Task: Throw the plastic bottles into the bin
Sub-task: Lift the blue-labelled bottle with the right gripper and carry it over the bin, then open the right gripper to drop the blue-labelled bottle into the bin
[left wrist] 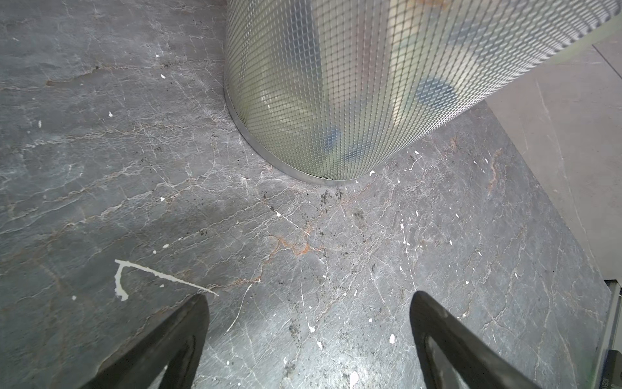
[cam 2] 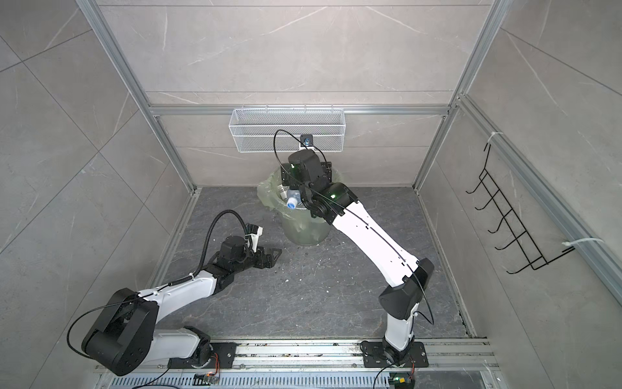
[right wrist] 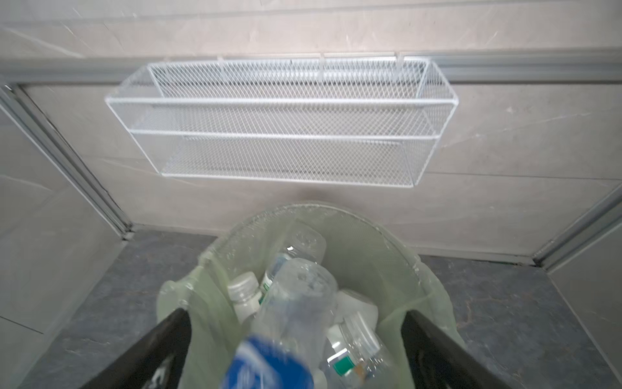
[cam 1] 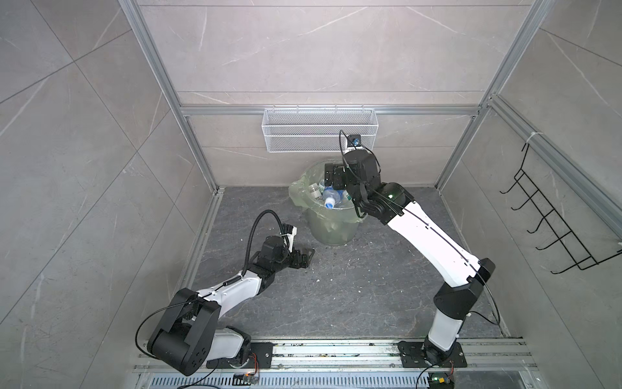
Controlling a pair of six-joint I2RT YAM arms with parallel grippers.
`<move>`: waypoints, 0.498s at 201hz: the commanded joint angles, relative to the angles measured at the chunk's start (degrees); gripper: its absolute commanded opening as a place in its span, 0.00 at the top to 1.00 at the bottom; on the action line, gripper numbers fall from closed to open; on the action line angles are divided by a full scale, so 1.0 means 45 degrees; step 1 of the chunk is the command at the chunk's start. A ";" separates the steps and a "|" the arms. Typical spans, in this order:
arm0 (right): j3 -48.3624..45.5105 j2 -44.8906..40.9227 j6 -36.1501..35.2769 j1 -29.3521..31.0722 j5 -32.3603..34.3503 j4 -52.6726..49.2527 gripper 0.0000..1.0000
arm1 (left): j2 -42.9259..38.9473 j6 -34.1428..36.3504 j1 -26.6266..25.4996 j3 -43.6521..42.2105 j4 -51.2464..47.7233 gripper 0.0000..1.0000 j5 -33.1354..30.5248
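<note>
In both top views the bin (cam 1: 331,232) stands at the 12 o'clock edge of the dark stone floor (cam 1: 353,296), below the white wire mesh basket (cam 1: 319,134) on the back wall. The plastic bottles (cam 1: 331,198) lie heaped inside it, and one blue-capped neck points to 7 o'clock. The right claw (cam 1: 333,182) hangs over the bin's mouth, but its jaws are hard to read from here. The left claw (cam 1: 307,257) sits low over the floor at the bin's 7 o'clock, near it but apart.

In the left wrist view the left claw's fingers (left wrist: 188,336) are spread wide, with only bare floor between them. It holds nothing. Ahead of the tips the bin's wall shows a fine grid, with blurred blue and pale shapes behind it.

In the right wrist view the right claw's fingers (right wrist: 168,336) stand wide apart above the bin's mouth. A blurred blue-labelled bottle (right wrist: 296,303) lies between them and touches neither, so nothing is gripped. Beside it in the green liner (right wrist: 370,242) are a white-capped bottle (right wrist: 244,296) and a green-labelled bottle (right wrist: 353,353).
</note>
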 commanded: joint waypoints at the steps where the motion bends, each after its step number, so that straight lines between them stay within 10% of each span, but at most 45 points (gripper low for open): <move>1: -0.0196 -0.1076 -0.0163 0.0038 0.0183 -0.0306 0.01 | 0.0027 0.0081 -0.0010 0.0294 0.0502 0.05 0.0359; 100: -0.6169 -0.5329 -0.0495 0.0005 -0.0717 0.0907 0.01 | -0.0555 0.0186 -0.0010 0.0161 0.0429 0.04 0.0160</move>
